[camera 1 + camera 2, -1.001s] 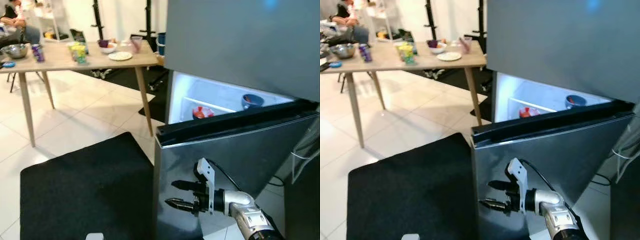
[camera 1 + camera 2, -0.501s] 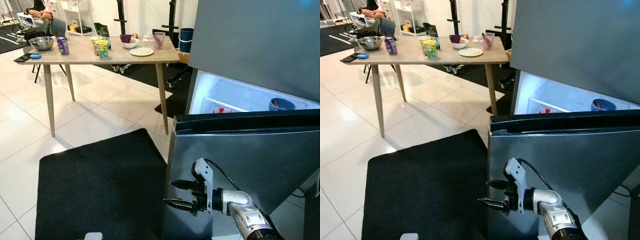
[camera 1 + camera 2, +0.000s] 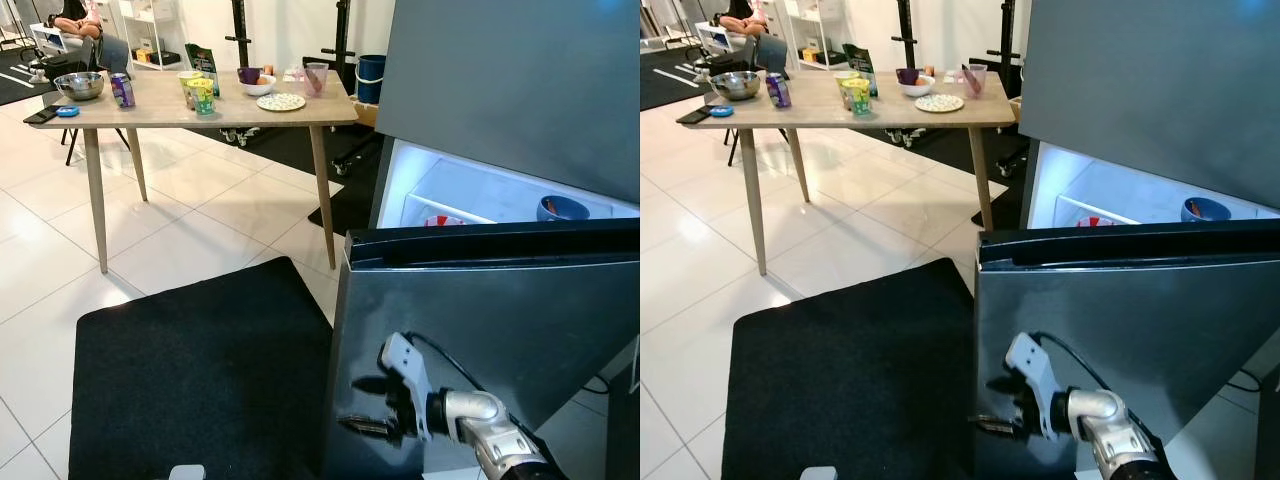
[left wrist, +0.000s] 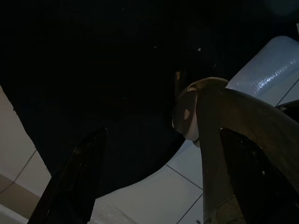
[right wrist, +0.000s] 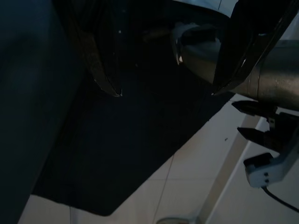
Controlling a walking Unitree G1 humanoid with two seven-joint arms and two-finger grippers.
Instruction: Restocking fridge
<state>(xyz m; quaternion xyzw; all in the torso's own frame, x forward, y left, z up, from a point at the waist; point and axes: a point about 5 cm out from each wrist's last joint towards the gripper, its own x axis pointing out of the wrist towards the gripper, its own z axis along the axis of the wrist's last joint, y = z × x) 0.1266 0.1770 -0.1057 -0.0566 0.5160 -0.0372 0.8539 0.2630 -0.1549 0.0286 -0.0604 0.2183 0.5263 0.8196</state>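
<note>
The fridge's steel lower door [image 3: 500, 330] stands ajar below the grey upper door [image 3: 510, 90]. Through the gap the lit compartment [image 3: 470, 195] shows a blue bowl [image 3: 562, 208] and a red-topped container [image 3: 443, 221]. My right gripper [image 3: 362, 405] is open, low in front of the lower door's face near its left edge, holding nothing. In the right wrist view its fingers [image 5: 100, 70] point at the black mat [image 5: 117, 154], with the door's dark face [image 5: 28, 116] beside them. My left gripper [image 4: 154, 186] hangs idle and open over mat and tiles.
A black mat [image 3: 190, 380] lies on the white tiles before the fridge. Behind it a wooden table [image 3: 190, 100] carries a metal bowl [image 3: 80, 85], a can [image 3: 122, 91], cups [image 3: 200, 95] and a plate [image 3: 280, 101]. A person [image 3: 82, 18] sits at the far left.
The view swung left a second ago and has since held steady. My right gripper has dropped slightly and tilted against the lower door's face, still open.
</note>
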